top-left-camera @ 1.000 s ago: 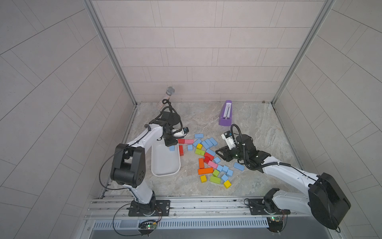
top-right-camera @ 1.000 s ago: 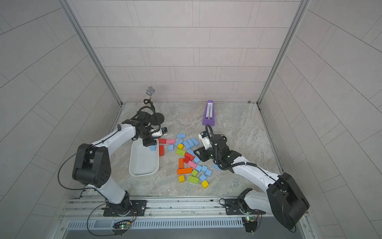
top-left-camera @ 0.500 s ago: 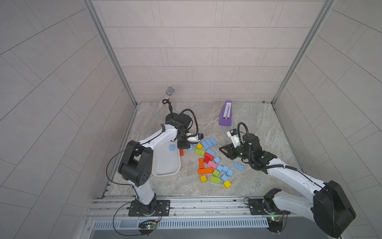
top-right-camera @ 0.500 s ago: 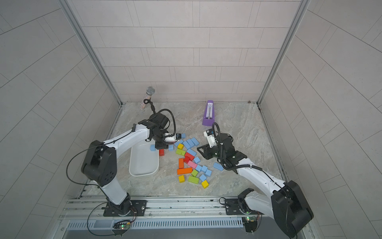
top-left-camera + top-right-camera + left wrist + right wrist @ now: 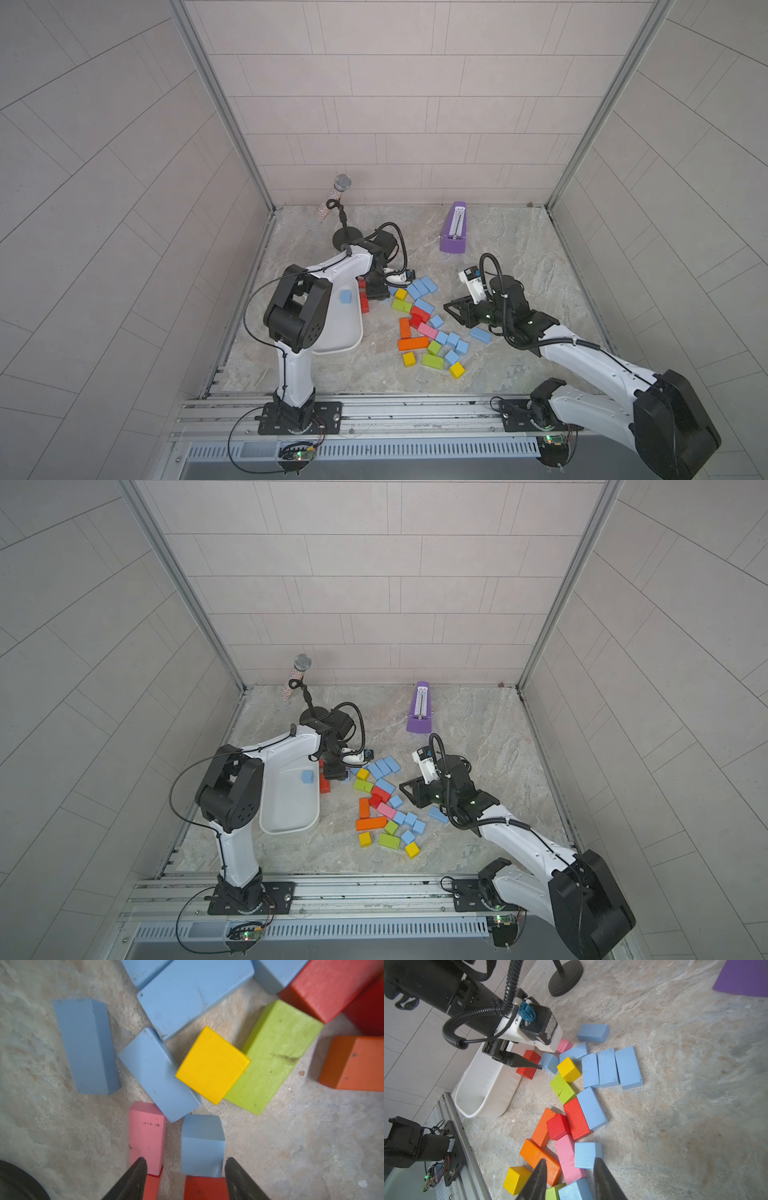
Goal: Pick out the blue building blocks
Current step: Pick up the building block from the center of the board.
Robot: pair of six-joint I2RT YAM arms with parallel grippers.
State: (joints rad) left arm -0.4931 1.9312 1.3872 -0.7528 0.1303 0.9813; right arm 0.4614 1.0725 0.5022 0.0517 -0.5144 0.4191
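Note:
Several blue building blocks [image 5: 424, 286] lie mixed with red, orange, yellow, green and pink blocks on the stone floor, also in the other top view [image 5: 384, 766]. One blue cube [image 5: 345, 296] sits in the white tray [image 5: 336, 349]. My left gripper [image 5: 185, 1166] is open and low at the pile's tray-side edge. A blue cube [image 5: 202, 1145] lies just ahead of its tips, with a pink block [image 5: 147, 1136] beside it. My right gripper [image 5: 570, 1166] hovers open and empty over a pink block and a blue cube [image 5: 587, 1155]. Three blue bricks [image 5: 608, 1068] lie side by side.
A purple metronome [image 5: 454, 228] stands at the back. A microphone on a black stand [image 5: 347, 239] stands behind my left arm. Red blocks [image 5: 365, 301] lie against the tray's wall. Tiled walls close in the floor on three sides.
My left gripper swung from over the tray to the pile's edge and opened wider. The blue cube stays in the tray. My right gripper drew back from the pile.

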